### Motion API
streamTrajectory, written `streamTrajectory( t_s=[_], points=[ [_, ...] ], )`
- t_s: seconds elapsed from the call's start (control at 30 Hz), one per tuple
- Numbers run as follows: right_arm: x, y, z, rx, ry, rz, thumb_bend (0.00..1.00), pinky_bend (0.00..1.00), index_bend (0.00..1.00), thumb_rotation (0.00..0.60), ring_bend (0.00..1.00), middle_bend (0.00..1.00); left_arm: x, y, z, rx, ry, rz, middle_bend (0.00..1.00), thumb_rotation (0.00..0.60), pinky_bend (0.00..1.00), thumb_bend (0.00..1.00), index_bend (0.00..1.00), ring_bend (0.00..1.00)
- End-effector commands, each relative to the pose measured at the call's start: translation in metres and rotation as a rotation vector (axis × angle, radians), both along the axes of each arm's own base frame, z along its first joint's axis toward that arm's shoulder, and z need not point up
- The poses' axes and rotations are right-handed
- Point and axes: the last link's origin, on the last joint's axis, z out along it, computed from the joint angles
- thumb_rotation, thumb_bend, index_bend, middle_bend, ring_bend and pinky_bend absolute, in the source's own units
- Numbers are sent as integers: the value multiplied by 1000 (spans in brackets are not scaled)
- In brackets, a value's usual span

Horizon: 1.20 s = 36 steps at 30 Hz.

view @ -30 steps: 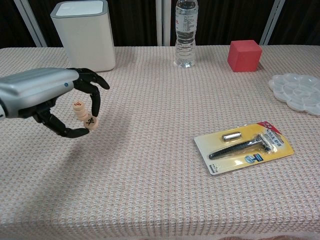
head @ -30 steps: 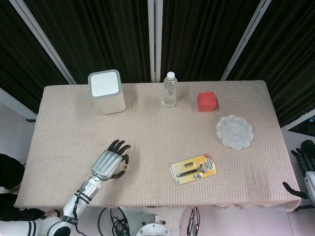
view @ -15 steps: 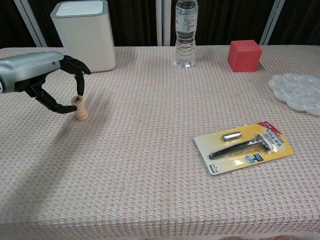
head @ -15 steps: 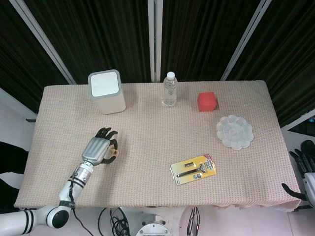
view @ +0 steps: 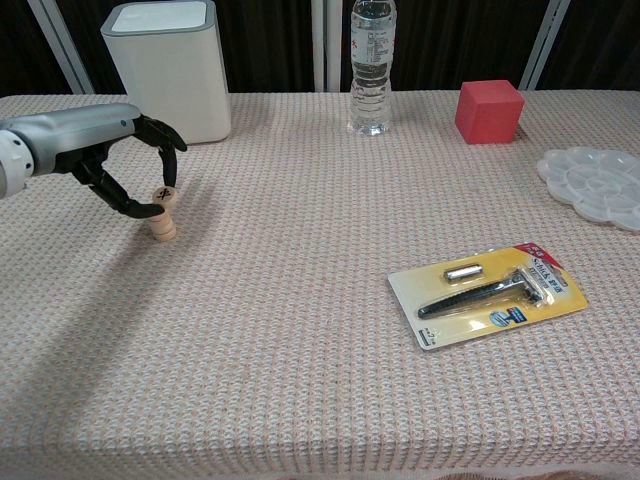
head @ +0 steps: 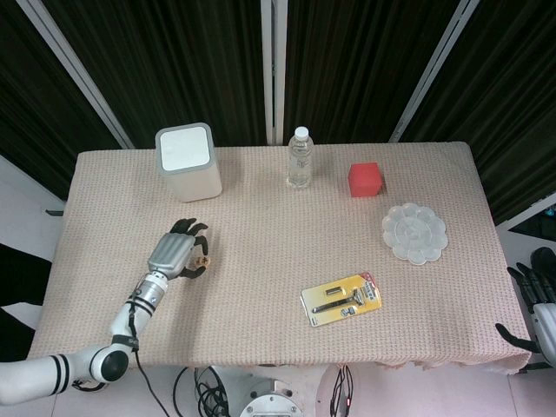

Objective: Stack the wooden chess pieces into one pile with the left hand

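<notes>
Table (head: pixel 261 330) layout: bin (head: pixel 188 162) back left, bottle (head: pixel 300 157) back centre, cube (head: pixel 365 179) just right of bottle. Palette (head: pixel 414 233) at right, in front of cube. Razor pack (head: pixel 341 300) front centre-right, flat on cloth. Chess piece stack (view: pixel 162 214) in front of bin, upright on cloth, left hand (view: pixel 95 140) at its left, fingertips on top piece. Right hand (head: pixel 540 291) off table's right edge.

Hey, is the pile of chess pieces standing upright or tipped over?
Upright: the chess pieces sit stacked on the table, left hand pinching the top piece.
</notes>
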Motion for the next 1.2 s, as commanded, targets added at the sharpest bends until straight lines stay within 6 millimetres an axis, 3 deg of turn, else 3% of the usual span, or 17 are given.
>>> streamTrajectory(
  t_s=[0.03,1.2],
  points=[
    [0,0,0,0,-1,-1,158,0,0,600,0,0,-1,1,-1,-2,7,3,137,600,0,282,505,0],
    [-1,1,0,-3,0,-5,158,0,0,600,0,0,-15,3,2,-13,37,38,137,600,0,283,464,0]
  ],
)
